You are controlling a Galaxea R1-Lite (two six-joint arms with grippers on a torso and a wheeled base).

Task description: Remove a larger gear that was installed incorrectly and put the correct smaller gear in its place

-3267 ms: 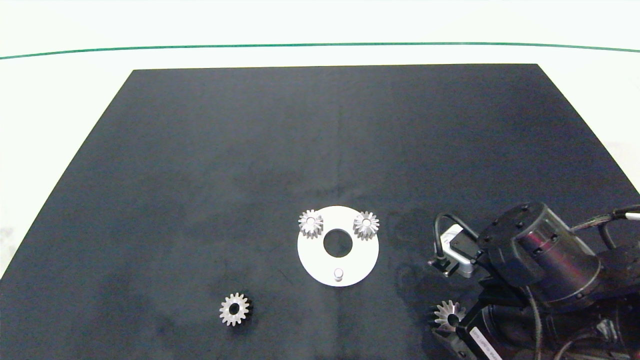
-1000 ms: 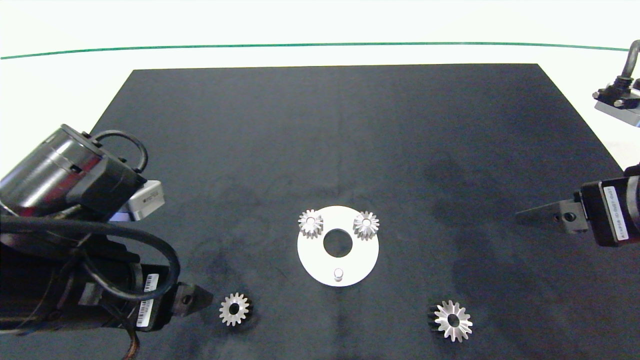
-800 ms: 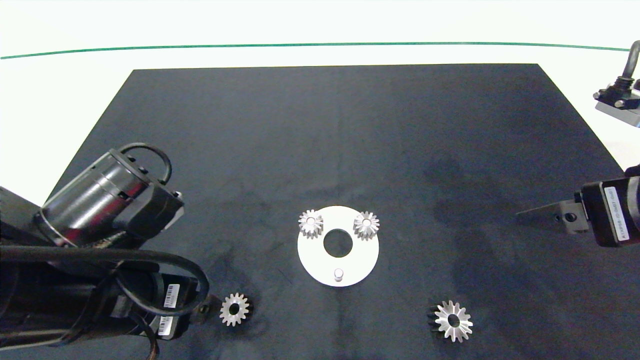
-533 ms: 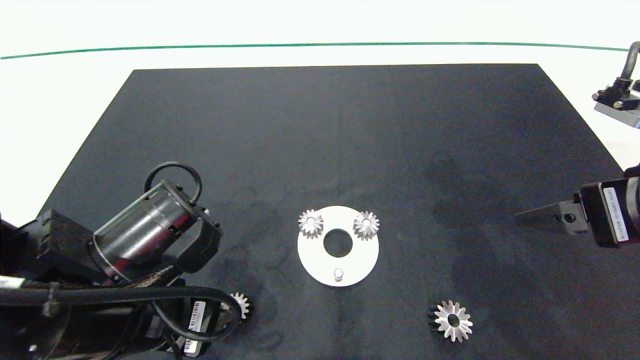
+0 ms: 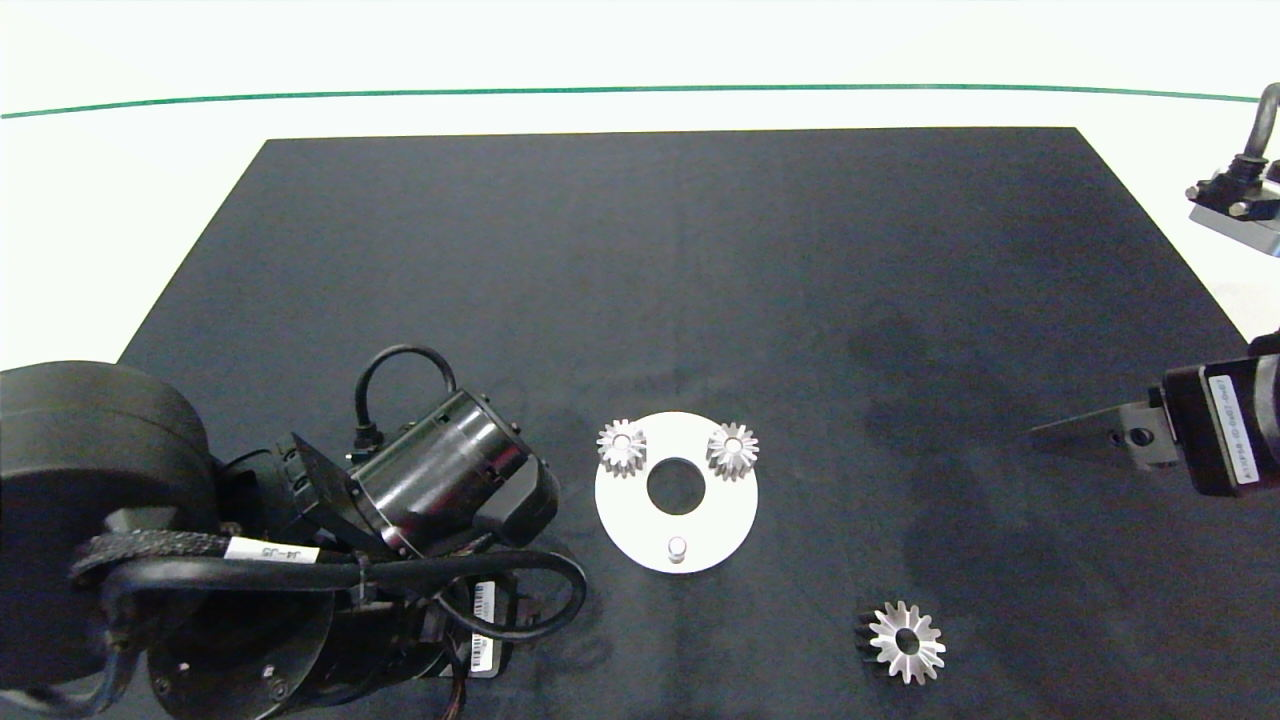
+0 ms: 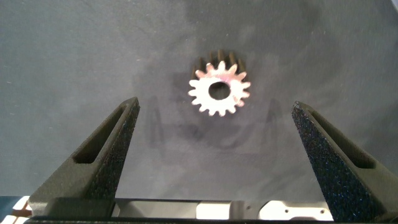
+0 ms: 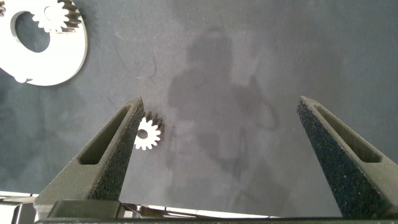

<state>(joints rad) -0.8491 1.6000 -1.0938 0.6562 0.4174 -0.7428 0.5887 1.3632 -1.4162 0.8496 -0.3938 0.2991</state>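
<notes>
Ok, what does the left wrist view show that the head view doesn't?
Only the left wrist view: the smaller gear lying flat between the left gripper's open jaws. Only the head view: the white disc with two gears and a bare peg, the larger gear, the right gripper. Both: the black mat.

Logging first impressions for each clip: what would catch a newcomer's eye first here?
The bulky left arm fills the near left of the black mat, its open left end effector poised over the smaller gear. Mid-mat sits a white disc carrying two small gears and one bare peg. The larger gear lies loose at the near right; the open right end effector waits at the right edge.
</notes>
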